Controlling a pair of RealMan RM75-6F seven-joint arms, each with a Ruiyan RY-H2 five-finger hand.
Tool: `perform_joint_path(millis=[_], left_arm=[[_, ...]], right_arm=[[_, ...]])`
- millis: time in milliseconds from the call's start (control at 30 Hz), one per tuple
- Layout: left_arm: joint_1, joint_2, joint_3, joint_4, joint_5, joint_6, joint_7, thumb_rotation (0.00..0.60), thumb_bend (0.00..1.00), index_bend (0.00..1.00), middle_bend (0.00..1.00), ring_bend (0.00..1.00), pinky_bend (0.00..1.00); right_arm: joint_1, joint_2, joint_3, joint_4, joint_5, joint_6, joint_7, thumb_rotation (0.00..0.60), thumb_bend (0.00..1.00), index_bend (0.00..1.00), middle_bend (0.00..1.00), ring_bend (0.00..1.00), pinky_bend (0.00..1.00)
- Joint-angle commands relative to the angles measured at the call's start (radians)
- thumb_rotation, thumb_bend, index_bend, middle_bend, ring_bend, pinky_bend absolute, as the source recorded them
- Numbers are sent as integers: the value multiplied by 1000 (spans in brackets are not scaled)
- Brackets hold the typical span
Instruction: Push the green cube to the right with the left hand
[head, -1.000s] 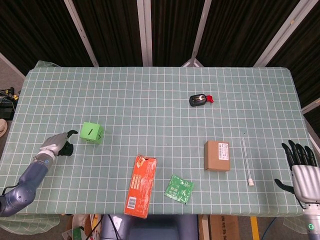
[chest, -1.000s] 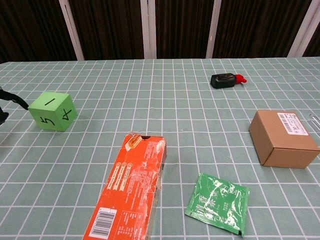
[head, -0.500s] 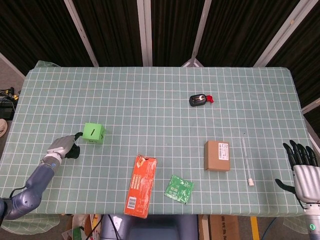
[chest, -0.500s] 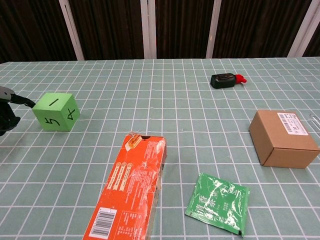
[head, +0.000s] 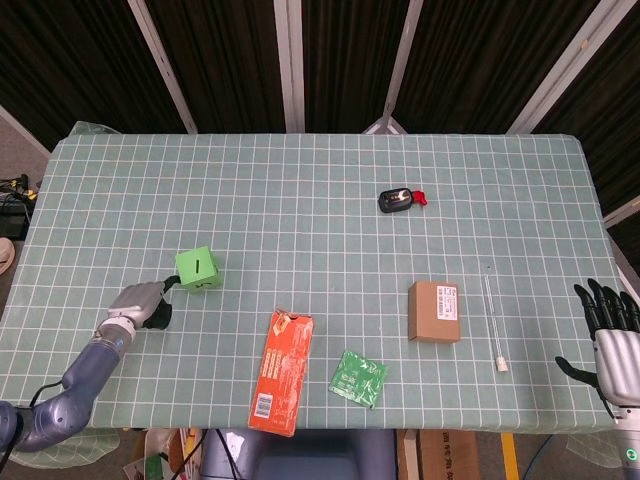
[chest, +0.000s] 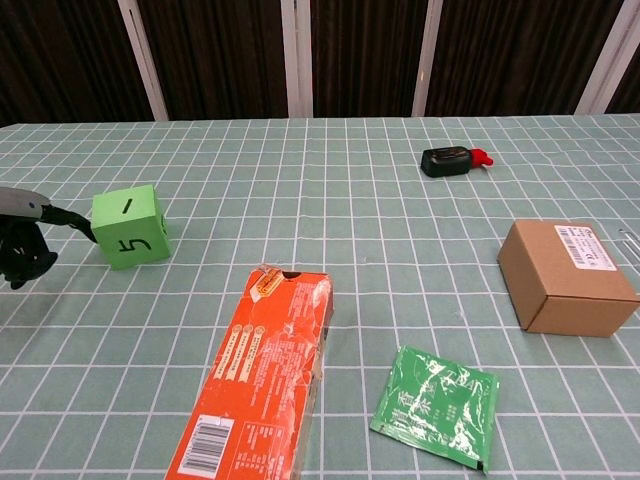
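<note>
The push is under way: the left robot hand (head: 140, 303), fingers curled in with one fingertip extended and holding nothing, is touching the green cube (head: 198, 269) at the cube's 8 o'clock side on the surface (head: 330, 200). The cube is sitting well left of the orange carton (head: 281, 371). Next, the hand needs steady travel toward 3 o'clock. The right robot hand (head: 612, 335) is resting idle, fingers spread.

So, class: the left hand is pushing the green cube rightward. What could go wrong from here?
1. The left hand touches the green cube with one fingertip near a corner, so the cube may spin rather than slide.
2. Pushed further, it could hit the orange carton lying to its right and nearer the robot.
</note>
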Motion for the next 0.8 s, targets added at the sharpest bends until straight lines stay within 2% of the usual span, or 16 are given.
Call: perform_joint_path(millis=[33,800], left_arm=[[-5,-3,8,-21,13,11,19,600,844,142,784,576,671],[-66,-97,-14,-99,-37,118,120,600,836,142,784,576,671]], right_arm=[[-1,1,1,-1,0,1,3,600,45,70,0,0,0],[-7,16,7,-3,8,8,30,600,45,70,0,0,0]])
